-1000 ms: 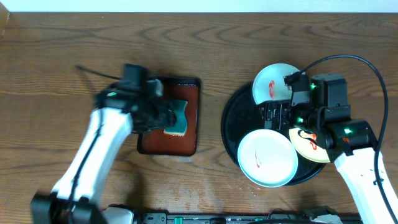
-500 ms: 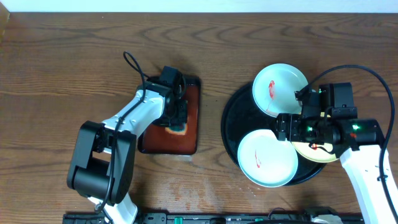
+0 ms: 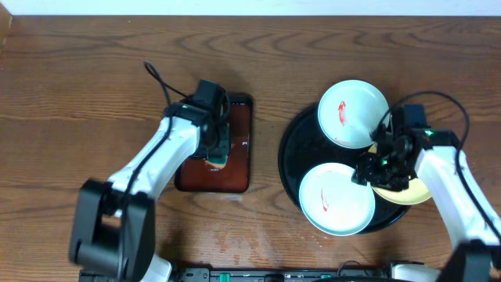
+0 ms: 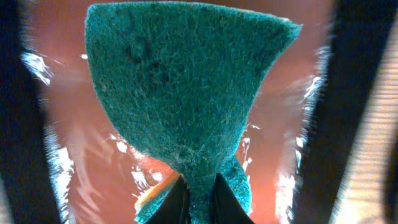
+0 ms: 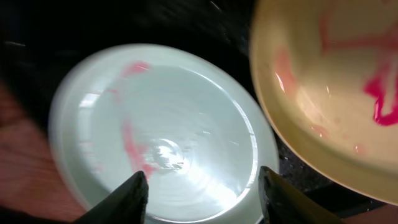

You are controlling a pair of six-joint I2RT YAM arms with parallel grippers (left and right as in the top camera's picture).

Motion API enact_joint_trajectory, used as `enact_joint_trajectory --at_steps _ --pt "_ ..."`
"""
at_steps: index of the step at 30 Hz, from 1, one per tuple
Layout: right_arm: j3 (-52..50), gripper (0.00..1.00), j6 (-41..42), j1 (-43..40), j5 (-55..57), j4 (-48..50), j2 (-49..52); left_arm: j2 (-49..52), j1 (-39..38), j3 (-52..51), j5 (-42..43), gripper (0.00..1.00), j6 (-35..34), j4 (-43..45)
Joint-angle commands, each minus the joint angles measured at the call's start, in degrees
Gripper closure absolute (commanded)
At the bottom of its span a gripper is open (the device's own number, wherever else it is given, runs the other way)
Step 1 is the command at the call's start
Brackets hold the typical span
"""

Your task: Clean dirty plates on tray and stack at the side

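Three plates lie on the black tray: a mint-white plate with a red smear at the back, another mint-white plate at the front, and a pale yellow plate half hidden under my right arm. My right gripper hovers open over the front plate, near its edge beside the yellow plate; the right gripper holds nothing. My left gripper is shut on a teal sponge, and this left gripper pinches its middle.
A rectangular reddish-brown tray, wet and glossy, lies left of the black tray, under the sponge. Bare wooden table surrounds both trays. The table's front edge runs close below the black tray.
My left gripper has closed on the sponge on the brown tray. My right gripper has come down from over the yellow plate toward the front mint plate, its jaws narrowing.
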Motion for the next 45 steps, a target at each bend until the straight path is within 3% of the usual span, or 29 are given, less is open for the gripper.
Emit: enact_joint_trajectory --at_steps 1,7,12,15,26,28,31,36,40,45 --pt "-2.1 0.47 0.6 -1.6 -0.2 0.4 4.6 -4.8 0.0 0.2 -1.6 0.92 0.0 -0.9" --pt "-7.2 0.5 2.9 -1.6 0.0 5.7 9.2 -6.1 0.0 0.2 -1.5 0.93 -0.1 -1.4" --pt "-9.9 0.82 3.6 -1.6 -0.5 11.7 9.7 -6.1 0.0 0.2 -1.5 0.92 -0.1 -2.2" --pt "-9.0 0.94 3.7 -1.6 -1.3 14.4 9.4 -6.1 0.0 0.2 -1.5 0.92 -0.1 -2.8" --pt "-7.5 0.99 1.2 -1.7 -7.8 19.5 1.7 -6.1 0.0 0.2 -1.5 0.93 -0.1 -4.5" --pt "-7.5 0.98 0.6 -1.6 -7.7 19.3 -1.0 -6.2 0.0 0.2 -1.5 0.93 -0.1 -4.6" --pt "-7.3 0.75 1.0 -1.7 -6.2 14.1 -5.8 -6.5 0.0 0.2 -1.5 0.93 -0.1 -4.6" --pt "-7.3 0.58 10.4 -1.7 9.8 2.2 -10.5 -6.6 0.0 0.2 -1.5 0.93 -0.1 -5.0" --pt "-9.2 0.58 10.8 -1.6 8.0 0.1 -10.3 -6.6 0.0 0.2 -1.5 0.93 -0.1 -5.2" --pt "-17.0 0.58 10.8 -1.6 2.8 8.5 -8.1 -6.6 0.0 0.2 -1.5 0.92 0.0 -5.2"
